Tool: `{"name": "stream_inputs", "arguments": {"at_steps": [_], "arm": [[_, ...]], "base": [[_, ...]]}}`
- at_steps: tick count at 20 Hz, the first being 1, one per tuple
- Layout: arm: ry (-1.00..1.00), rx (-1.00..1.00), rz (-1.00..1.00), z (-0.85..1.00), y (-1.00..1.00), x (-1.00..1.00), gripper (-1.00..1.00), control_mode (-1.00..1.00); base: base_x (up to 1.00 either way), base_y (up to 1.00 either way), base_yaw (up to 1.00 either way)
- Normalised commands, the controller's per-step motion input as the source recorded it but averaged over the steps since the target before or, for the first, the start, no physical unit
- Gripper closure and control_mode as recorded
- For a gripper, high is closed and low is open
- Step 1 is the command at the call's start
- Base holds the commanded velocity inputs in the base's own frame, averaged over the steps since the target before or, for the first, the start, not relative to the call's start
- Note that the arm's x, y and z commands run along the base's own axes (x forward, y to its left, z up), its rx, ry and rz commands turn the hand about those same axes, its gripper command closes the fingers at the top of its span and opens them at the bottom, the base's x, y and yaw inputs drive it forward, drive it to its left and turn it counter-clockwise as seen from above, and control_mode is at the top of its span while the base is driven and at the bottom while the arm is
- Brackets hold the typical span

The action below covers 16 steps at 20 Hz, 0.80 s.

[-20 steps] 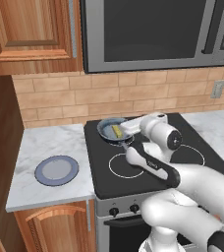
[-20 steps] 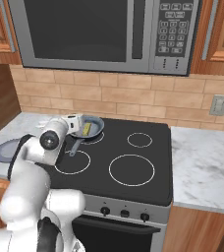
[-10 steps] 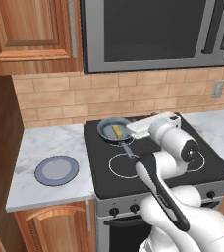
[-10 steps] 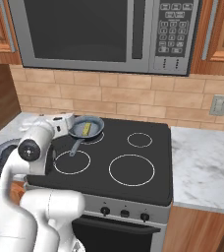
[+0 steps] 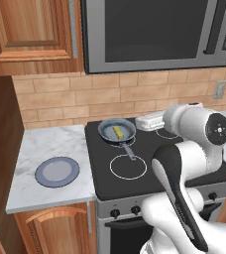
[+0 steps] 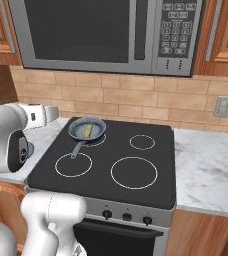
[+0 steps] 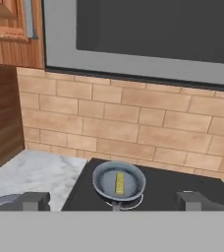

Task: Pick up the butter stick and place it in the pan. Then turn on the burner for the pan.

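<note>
The butter stick lies flat inside the pan. The pan sits on the back left burner of the black cooktop, handle toward the front. I see no red glow around it. My gripper hovers level beside the pan, off it and pointing at it. In the hand view the fingertips stand wide apart and open, with nothing between them.
A flat blue-grey plate rests on the marble counter left of the stove. An unlit ring lies in front of the pan. Knobs line the stove front. A microwave hangs above.
The hand has drawn back from over the pan, and the elbow has swung down and aside. The butter stick stays in the pan; the jaws stay open.
</note>
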Motion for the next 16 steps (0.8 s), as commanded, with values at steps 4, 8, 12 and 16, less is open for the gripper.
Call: {"name": "stream_inputs", "arguments": {"at_steps": [4, 8, 12, 16], "arm": [[-0.14, 0.00, -0.06, -0.28, 0.03, -0.42, -1.00, -1.00], [-0.22, 0.00, 0.00, -0.79, 0.14, -0.08, -1.00, -1.00], [-0.19, 0.00, 0.03, -0.95, 0.19, 0.00, -1.00, -1.00], [-0.18, 0.00, 0.08, -1.00, 0.25, 0.00, -1.00, -1.00]], "base": [[0.00, 0.00, 0.00], [0.00, 0.00, 0.00], [0.00, 0.00, 0.00], [0.00, 0.00, 0.00]]}}
